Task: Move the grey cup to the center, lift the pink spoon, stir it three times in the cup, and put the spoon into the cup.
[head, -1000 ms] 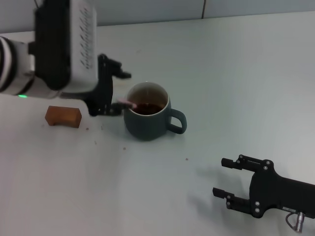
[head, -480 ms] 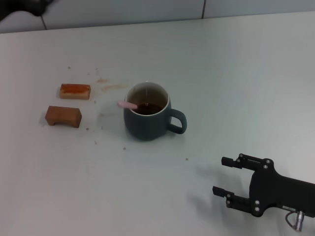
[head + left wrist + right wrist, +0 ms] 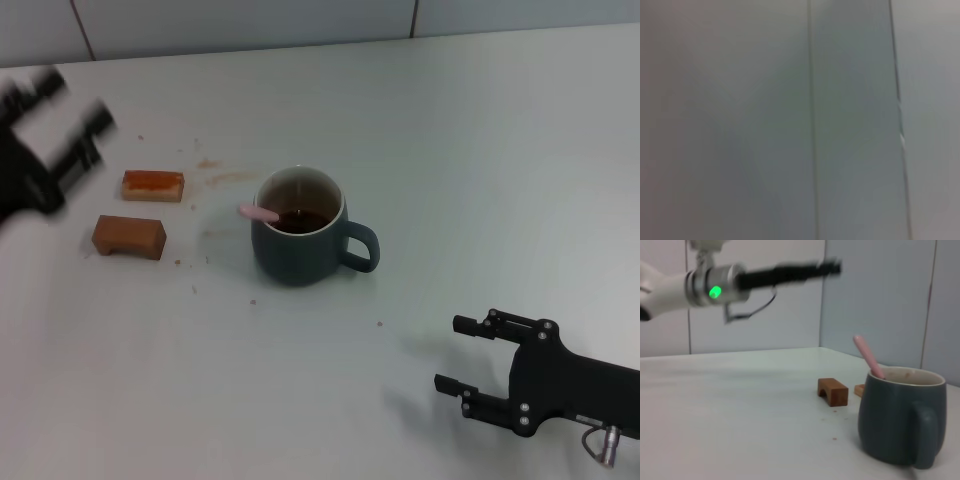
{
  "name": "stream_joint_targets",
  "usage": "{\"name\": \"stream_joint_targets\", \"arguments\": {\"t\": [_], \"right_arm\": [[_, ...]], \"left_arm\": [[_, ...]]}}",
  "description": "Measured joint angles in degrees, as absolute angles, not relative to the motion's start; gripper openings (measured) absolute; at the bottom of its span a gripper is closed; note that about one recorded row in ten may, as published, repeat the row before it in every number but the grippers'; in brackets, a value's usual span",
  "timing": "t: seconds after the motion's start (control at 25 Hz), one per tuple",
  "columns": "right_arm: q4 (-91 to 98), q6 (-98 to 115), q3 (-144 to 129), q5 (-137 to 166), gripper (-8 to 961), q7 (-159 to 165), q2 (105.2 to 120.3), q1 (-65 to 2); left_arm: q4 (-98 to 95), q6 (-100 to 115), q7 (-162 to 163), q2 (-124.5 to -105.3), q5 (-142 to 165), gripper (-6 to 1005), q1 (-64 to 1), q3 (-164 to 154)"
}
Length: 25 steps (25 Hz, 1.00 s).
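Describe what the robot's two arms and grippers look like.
The right gripper is matte black with two slim parallel fingers, silver screws on its body and a metal connector at the wrist. The left gripper is black too; the right wrist view shows its white arm with a silver ring, green light and thin cable.

The middle of the table (image 3: 480,150) is taken by the cup (image 3: 298,243), its handle turned to the right and the spoon (image 3: 259,212) jutting over its left rim. Two brown blocks (image 3: 129,236) stand well left of it, with bare table between. Open surface is seen behind the cup and to its right, up to the right gripper (image 3: 462,355) at the near right
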<state>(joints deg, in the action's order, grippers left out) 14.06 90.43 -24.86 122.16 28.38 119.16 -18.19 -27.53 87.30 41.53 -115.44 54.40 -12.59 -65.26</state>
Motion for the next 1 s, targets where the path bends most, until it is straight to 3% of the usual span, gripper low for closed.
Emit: {"name": "stream_joint_targets", "arguments": {"t": [0.64, 1.0], "right_arm": [[14.1, 90.7, -22.6, 122.2, 668, 28.5, 119.0, -17.7], [13.6, 91.1, -23.2, 123.3, 667, 28.5, 119.06, -17.7]], "left_arm": [[-14.4, 88.4, 28.9, -115.61, 69.0, 661, -8.6, -65.6], [-14.0, 88.2, 23.7, -117.86, 72.2, 701, -6.2, -65.6]]}}
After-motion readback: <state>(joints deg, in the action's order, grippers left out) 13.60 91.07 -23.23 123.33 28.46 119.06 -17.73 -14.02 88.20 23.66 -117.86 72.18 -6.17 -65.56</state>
